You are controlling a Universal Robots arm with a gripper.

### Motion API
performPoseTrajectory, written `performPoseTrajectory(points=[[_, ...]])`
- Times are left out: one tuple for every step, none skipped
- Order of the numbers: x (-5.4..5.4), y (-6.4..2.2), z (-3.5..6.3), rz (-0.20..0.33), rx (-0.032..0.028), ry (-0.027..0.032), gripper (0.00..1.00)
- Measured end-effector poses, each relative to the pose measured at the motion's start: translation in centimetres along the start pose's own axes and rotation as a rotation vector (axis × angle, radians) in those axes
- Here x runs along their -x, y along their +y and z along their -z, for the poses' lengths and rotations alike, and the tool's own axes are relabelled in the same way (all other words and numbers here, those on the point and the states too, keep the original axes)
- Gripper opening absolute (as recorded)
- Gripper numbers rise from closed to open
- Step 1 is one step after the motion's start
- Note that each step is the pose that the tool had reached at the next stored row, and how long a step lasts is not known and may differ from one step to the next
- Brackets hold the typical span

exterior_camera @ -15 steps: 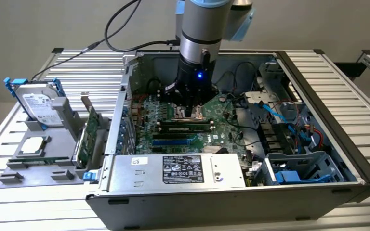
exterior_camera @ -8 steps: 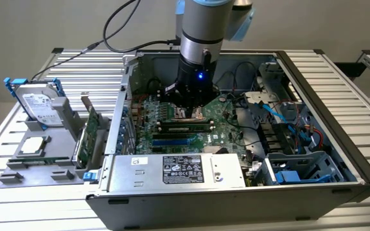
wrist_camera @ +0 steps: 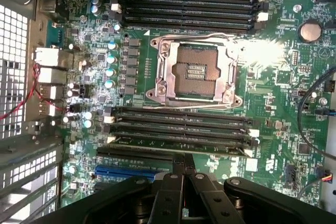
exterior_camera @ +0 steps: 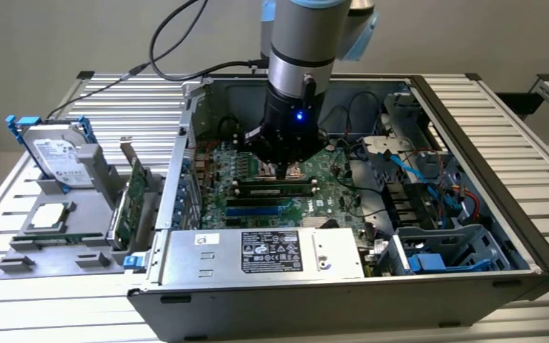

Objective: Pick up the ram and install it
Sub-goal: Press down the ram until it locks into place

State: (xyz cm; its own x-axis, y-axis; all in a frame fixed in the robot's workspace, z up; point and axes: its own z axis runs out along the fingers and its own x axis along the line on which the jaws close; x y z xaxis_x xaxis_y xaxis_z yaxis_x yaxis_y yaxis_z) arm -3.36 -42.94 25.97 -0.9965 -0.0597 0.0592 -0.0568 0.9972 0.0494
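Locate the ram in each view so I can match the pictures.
Exterior view: the ram looks seated on edge inside the open case, just in front of the shut gripper.
Wrist view: the ram is the long green strip closest to the gripper.
Shared landmark: the blue expansion slot alongside the ram.

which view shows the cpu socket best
The wrist view: the cpu socket lies open and unobstructed, its metal frame and contact grid clear. In the exterior view the gripper hangs right over that spot, hiding most of it.
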Motion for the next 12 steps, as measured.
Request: performPoseTrajectory(points=[[-0.02,-0.18,0.08,-0.001,0.0000,0.0000,0.11],[-0.03,-0.36,0.11,-0.002,0.0001,-0.0001,0.11],[-0.04,-0.49,0.12,-0.004,0.0003,-0.0002,0.11],[-0.04,-0.50,0.12,-0.004,0.0002,-0.0002,0.11],[-0.04,-0.50,0.12,-0.004,0.0003,-0.0003,0.11],[-0.04,-0.50,0.12,-0.004,0.0003,-0.0002,0.11],[-0.04,-0.49,0.12,-0.004,0.0004,-0.0002,0.11],[-0.04,-0.50,0.12,-0.004,0.0003,-0.0002,0.11],[-0.04,-0.50,0.12,-0.004,0.0003,-0.0002,0.11],[-0.04,-0.50,0.12,-0.004,0.0003,-0.0002,0.11],[-0.04,-0.50,0.12,-0.004,0.0002,-0.0002,0.11],[-0.04,-0.50,0.12,-0.004,0.0003,-0.0002,0.11]])
